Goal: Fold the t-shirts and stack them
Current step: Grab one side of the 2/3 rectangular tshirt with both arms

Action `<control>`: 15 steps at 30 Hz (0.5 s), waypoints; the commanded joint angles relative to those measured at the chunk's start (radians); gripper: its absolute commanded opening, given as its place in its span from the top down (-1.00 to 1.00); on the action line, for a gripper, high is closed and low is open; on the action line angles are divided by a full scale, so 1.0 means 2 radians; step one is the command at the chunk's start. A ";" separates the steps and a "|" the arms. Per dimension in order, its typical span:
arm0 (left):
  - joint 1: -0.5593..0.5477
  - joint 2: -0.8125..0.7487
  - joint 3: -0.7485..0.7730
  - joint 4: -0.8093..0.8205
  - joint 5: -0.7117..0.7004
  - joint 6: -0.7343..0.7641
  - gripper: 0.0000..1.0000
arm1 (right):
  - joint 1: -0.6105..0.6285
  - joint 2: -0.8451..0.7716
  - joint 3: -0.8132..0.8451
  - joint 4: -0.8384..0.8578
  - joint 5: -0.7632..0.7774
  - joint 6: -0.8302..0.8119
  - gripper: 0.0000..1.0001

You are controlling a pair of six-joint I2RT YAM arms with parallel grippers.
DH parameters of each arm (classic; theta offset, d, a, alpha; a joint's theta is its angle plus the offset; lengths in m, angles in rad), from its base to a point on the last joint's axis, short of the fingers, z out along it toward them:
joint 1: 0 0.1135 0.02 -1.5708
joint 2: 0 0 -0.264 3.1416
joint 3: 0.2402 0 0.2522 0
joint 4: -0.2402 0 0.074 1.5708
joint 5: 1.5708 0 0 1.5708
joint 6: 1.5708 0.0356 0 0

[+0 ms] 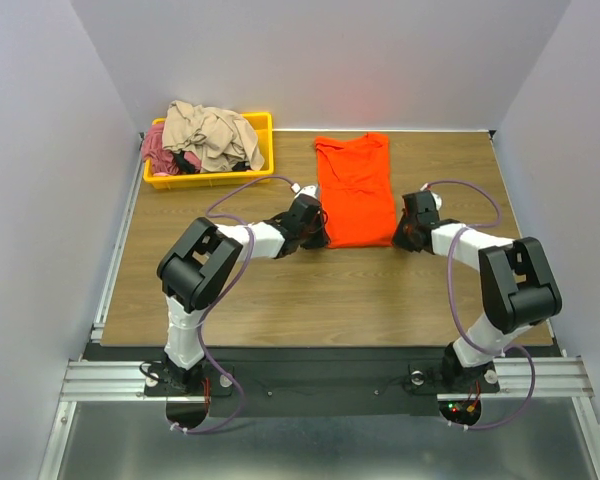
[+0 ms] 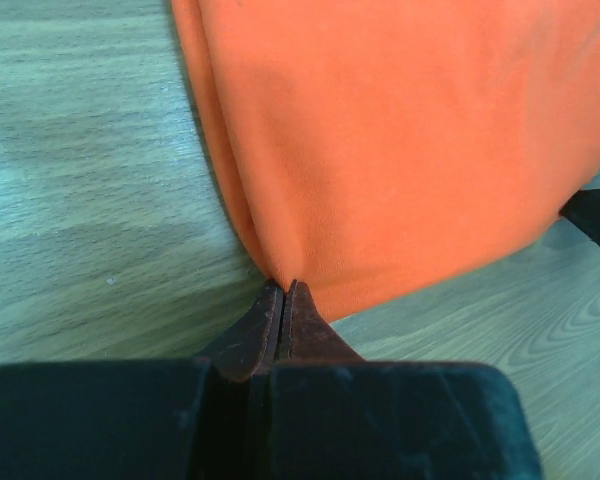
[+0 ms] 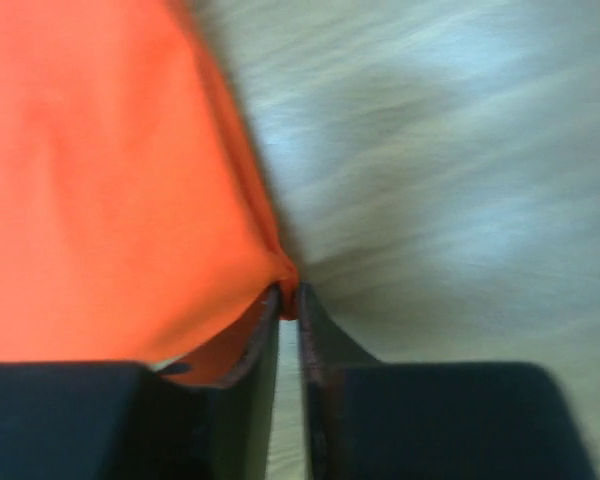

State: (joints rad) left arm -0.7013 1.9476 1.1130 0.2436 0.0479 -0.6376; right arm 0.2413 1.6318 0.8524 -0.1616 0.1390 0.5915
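An orange t-shirt [image 1: 355, 188] lies folded lengthwise into a narrow strip on the wooden table [image 1: 280, 290], collar end far, hem end near. My left gripper [image 1: 314, 232] is shut on the shirt's near left corner; the left wrist view shows the jaws [image 2: 283, 290] pinching the orange cloth [image 2: 400, 140]. My right gripper [image 1: 404, 232] is closing on the near right corner; the right wrist view shows its tips [image 3: 289, 298] nipping a bit of the cloth [image 3: 100, 180].
A yellow bin [image 1: 210, 150] at the far left holds a heap of beige and pink t-shirts [image 1: 205, 135]. Grey walls close in the table on three sides. Bare wood lies between the shirt's hem and the arm bases.
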 commanded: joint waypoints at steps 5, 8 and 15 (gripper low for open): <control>-0.017 -0.027 -0.047 0.004 -0.016 0.002 1.00 | 0.004 -0.029 -0.050 0.029 -0.065 0.010 0.99; -0.032 -0.053 -0.089 0.011 -0.014 -0.012 1.00 | 0.004 -0.076 -0.091 0.028 -0.086 0.021 0.99; -0.095 -0.165 -0.228 0.026 -0.020 -0.078 1.00 | 0.008 -0.262 -0.204 -0.043 -0.145 0.035 0.99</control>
State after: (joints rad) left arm -0.8192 1.7100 0.7647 0.3546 0.0204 -0.7227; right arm 0.2440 1.2675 0.5095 -0.1375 -0.0666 0.6376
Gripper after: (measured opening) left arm 0.025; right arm 0.016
